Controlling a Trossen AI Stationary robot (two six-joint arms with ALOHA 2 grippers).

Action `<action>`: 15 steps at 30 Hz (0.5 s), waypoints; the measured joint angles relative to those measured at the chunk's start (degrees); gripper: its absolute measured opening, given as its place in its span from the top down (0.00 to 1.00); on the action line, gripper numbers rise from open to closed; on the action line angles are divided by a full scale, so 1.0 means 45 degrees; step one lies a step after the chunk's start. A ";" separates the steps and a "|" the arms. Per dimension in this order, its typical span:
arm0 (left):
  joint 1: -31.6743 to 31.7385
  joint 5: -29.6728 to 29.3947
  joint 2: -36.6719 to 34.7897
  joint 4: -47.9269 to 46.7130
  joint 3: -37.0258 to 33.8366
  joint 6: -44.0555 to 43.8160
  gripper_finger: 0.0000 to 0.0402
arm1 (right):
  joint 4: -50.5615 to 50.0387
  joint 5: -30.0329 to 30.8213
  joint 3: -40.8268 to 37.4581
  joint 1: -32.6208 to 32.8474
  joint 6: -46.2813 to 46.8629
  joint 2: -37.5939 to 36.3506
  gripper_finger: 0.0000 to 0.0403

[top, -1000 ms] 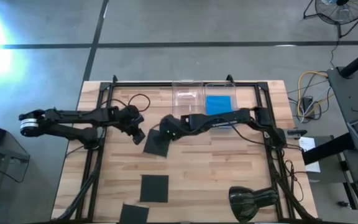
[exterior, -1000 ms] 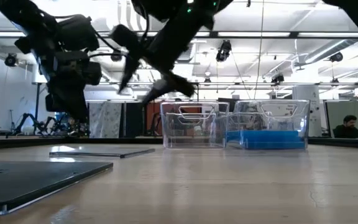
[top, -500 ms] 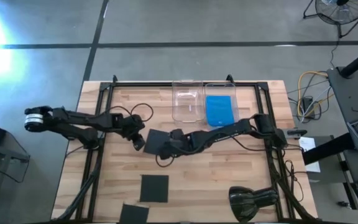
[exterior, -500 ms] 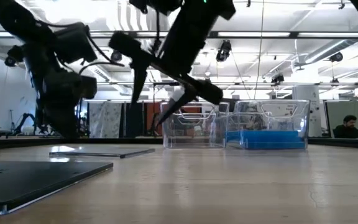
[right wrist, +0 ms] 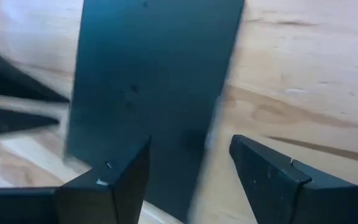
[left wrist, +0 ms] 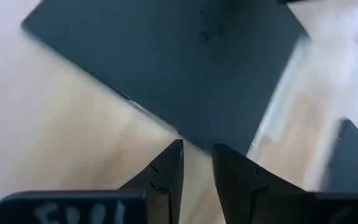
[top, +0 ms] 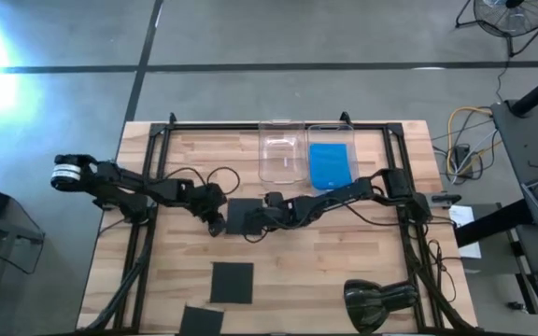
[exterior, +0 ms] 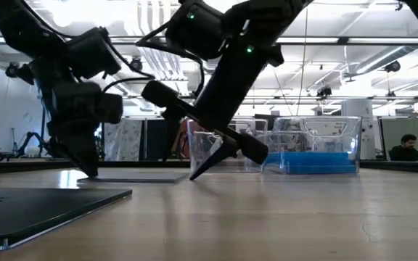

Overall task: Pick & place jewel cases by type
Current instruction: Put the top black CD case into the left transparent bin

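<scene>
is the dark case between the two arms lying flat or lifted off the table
Flat. The dark case lies on the table in the high view, and the low view shows it as a thin strip on the wood.

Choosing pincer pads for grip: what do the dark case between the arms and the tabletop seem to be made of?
The dark case looks like smooth, slightly glossy hard plastic, with a faint sheen and crisp straight edges. The tabletop looks like pale wood planks: grain lines and seams show.
</scene>
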 joint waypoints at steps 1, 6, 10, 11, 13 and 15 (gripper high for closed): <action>-0.0135 0.0025 0.0080 0.0071 0.0047 -0.0087 0.84 | 0.0041 -0.0024 -0.0091 0.0014 -0.0009 -0.0016 0.44; -0.0581 -0.0092 0.0930 0.0466 0.0449 -0.0222 0.84 | 0.0157 -0.0479 -0.0252 -0.0001 -0.0254 -0.0045 0.44; -0.0712 -0.0131 0.1625 0.0231 0.0741 0.0009 0.84 | 0.0460 -0.1279 -0.0240 -0.0039 -0.0749 -0.0053 0.44; -0.0712 -0.0126 0.1710 0.0143 0.0778 0.0131 0.84 | 0.0428 -0.1365 -0.0161 -0.0039 -0.1063 -0.0069 0.44; -0.0712 -0.0117 0.1783 -0.0136 0.0838 0.0462 0.84 | 0.0311 -0.1503 0.0063 -0.0035 -0.1750 -0.0077 0.44; -0.0720 -0.0023 0.1740 -0.0651 0.0825 0.0807 0.84 | 0.0376 -0.1808 0.0239 -0.0027 -0.2464 -0.0138 0.44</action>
